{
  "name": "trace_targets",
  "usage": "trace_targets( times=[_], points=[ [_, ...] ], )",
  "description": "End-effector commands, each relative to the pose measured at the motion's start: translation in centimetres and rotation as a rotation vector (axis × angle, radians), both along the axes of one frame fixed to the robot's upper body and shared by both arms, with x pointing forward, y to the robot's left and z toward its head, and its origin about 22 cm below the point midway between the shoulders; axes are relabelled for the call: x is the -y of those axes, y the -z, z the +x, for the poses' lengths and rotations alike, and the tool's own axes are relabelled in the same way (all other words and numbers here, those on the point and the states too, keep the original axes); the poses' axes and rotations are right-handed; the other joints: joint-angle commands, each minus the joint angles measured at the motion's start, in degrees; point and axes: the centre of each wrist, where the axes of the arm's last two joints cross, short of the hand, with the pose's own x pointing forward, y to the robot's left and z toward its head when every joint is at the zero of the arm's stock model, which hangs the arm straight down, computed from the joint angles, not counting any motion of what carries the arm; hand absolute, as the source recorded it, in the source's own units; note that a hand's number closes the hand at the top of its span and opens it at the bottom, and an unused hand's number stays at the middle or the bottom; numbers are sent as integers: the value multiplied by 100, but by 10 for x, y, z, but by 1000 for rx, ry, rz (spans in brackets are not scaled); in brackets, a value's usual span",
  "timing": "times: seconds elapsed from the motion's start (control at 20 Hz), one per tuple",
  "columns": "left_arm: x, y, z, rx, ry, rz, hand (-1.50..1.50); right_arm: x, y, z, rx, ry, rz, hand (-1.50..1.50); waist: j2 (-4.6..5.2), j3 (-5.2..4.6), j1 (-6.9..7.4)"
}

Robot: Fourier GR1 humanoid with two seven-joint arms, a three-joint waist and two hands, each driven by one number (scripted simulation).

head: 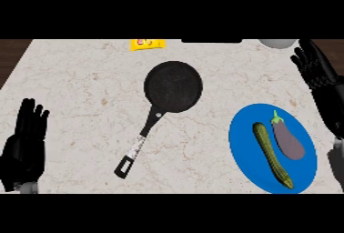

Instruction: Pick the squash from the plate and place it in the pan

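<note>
- Found right hand (316,68) high at the view's right edge: fingers straight and spread, holding nothing, touching nothing.
- Noted blue plate (242,136) just below that hand and slightly to its left, flat on the counter (80,82), clear of the fingers.
- Logged squash (271,154) on the plate: long, green, lying lengthwise on the plate's middle and left part, one end close to the plate's near rim. Not yet picked.
- Logged purple eggplant (290,139) beside the squash on the side nearer the right hand, green stem pointing toward the fingers; cannot tell whether touching the squash or just apart.
- Spotted black pan (173,86) well to the left of the right hand, between the two hands, nothing in it. Handle (138,148) slanting down toward the left hand's side.
- Found left hand (25,145) low at the view's left edge, resting, fingers straight and pointing up, holding nothing, well apart from the pan handle.
- Beyond the right hand's fingertips, at the counter's far edge: part of a grey round object (277,43).
- Farther left along that edge — a small yellow packet (146,43), past the pan.
</note>
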Motion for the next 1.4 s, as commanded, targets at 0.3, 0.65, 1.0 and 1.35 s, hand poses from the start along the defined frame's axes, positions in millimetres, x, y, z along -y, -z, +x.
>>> trace_targets(
  times=[0.3,0.65,1.0,1.35],
  points=[
    [-3,14,-11,-205,247,290,0,60,26,-8,-185,174,-439,-150,100,-1,-154],
    [-4,25,-10,-277,272,330,0,120,83,-85,-461,588,-124,-150,-43,60,-216],
    [7,24,-11,-262,315,351,0,127,39,-78,-551,392,-469,-150,-37,61,-46],
    [14,33,-5,-275,338,319,0,100,3,-37,-635,160,-557,-150,-22,60,48]
  ],
)
